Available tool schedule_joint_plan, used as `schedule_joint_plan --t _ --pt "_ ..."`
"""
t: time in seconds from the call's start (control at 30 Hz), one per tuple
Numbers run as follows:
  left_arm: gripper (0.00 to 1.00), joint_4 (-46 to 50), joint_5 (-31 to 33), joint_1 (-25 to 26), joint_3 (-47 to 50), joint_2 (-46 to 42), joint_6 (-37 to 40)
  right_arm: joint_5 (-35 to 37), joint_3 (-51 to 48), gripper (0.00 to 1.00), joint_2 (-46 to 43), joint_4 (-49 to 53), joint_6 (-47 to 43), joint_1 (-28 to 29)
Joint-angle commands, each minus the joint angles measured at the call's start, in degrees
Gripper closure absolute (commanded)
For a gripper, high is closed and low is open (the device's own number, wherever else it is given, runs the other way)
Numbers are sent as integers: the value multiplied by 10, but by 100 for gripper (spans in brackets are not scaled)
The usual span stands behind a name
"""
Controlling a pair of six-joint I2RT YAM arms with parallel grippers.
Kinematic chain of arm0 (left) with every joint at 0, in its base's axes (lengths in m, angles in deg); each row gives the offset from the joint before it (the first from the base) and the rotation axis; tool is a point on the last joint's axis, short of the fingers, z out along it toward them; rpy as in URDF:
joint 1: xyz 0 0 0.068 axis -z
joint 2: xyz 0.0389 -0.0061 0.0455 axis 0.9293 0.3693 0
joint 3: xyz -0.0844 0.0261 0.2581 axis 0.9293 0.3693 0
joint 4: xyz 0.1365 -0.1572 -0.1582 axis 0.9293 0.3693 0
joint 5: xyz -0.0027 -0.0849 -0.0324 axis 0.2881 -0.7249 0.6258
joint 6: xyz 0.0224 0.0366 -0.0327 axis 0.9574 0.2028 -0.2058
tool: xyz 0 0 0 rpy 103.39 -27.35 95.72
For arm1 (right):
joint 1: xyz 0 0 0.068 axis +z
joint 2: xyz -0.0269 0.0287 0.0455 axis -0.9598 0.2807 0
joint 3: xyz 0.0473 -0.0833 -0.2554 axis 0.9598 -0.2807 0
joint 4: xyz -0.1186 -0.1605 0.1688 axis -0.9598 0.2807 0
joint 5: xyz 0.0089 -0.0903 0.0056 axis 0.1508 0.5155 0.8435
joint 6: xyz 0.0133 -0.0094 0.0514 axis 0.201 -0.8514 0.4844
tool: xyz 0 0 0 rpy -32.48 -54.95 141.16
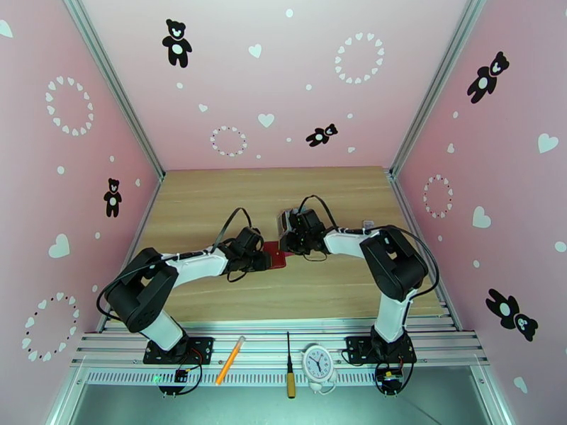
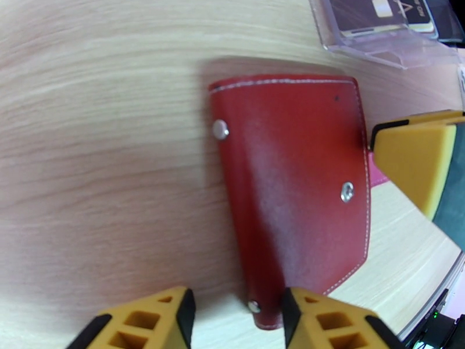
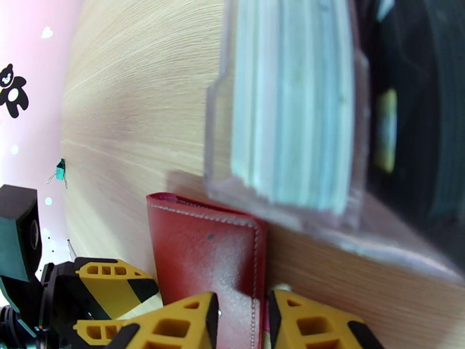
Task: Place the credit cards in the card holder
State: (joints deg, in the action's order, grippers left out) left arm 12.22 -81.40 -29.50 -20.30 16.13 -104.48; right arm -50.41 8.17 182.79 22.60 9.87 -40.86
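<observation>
At the middle of the counter: one card holder, dark red, folded shut and lying flat, its metal snap studs showing. Just beside it, toward the far edge: one clear slotted stand holding the credit cards, a dark one with a pale chip facing up. Item, the left tool: jaws part open, straddling the holder's near end, one finger at its edge, the other apart from it, nothing gripped. Item, the right tool: jaws narrowly apart around the holder's stitched long edge. Whether they pinch it, I cannot tell.
</observation>
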Motion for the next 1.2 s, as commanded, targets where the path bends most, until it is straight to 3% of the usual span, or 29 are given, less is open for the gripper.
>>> schedule_joint_plan --t 0.0,0.57,1.17 --pt "58 4 -6 5 -7 22 -3 -5 7 70 29 66 0 13" --pt "60 3 -5 4 -7 28 3 -22 20 70 36 65 5 33" --pt "54 23 -1 -8 -29 8 20 -42 -8 70 -19 36 41 41"
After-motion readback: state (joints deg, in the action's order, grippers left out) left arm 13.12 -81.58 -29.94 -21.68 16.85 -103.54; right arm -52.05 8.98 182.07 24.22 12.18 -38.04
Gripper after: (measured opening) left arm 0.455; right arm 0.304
